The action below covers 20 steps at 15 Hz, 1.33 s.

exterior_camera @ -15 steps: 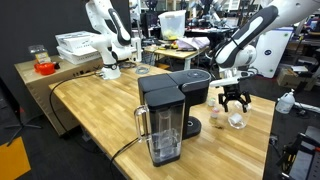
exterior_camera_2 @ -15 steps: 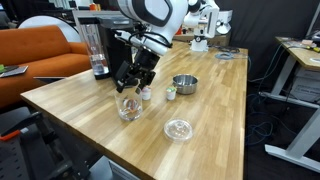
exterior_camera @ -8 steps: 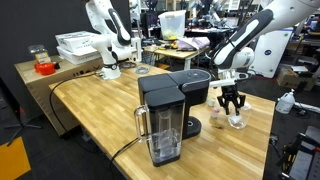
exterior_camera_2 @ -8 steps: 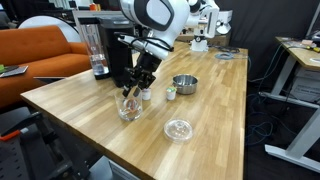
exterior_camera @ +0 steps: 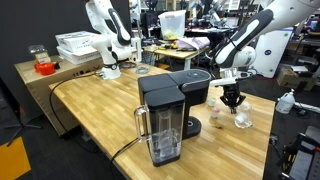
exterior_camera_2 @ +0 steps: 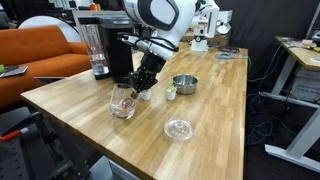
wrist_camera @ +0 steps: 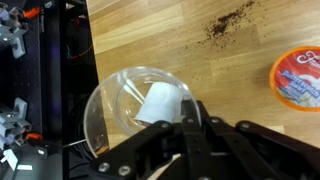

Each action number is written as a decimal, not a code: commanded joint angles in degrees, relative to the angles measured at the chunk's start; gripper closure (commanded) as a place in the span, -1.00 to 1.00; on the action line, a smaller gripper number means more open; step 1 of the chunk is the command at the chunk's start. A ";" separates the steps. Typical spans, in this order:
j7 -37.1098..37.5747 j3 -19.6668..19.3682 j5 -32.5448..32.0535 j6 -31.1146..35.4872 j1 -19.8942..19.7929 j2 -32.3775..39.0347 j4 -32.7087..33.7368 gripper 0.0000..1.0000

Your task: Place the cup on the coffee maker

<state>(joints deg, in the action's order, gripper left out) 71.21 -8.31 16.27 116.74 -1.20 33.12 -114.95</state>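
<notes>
In an exterior view, the claw hangs over the wooden table with its fingers drawn together. The pale cup sits just below it, a little to the side away from the coffee maker. The black machine stands near the claw on the other side, its clear water tank facing the camera. A small pinkish cup stands between the machine and the claw, low beside the fingers.

In an exterior view from across the table, the claw reaches down at a slant, and the cup lies right under its tips, touching them at the rim. The coffee maker rises just behind the claw. A metal bowl sits near the claw on the side away from the machine, and a flat clear disc lies farther off toward the table's front edge.

In the wrist view, the claw comes in from the bottom with its fingers closed on the near rim of the cup, whose round glassy mouth opens just beyond them. A whitish patch shows inside. Whether the cup is clear of the wood cannot be told. An orange-rimmed round lid lies off to one side, and dark specks dot the wood beyond.
</notes>
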 commanded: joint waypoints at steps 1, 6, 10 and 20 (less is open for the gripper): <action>2.82 -0.86 -0.05 -0.67 -0.14 -1.25 -0.42 0.98; 9.13 -1.04 -0.41 -2.52 0.54 -2.00 0.84 0.96; 13.40 0.04 1.80 -5.16 -0.08 -1.88 3.54 0.98; 23.41 2.37 16.12 -9.01 -2.95 1.54 13.84 0.98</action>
<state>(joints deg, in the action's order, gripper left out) 92.11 -7.59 29.42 109.54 -2.17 32.72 -104.42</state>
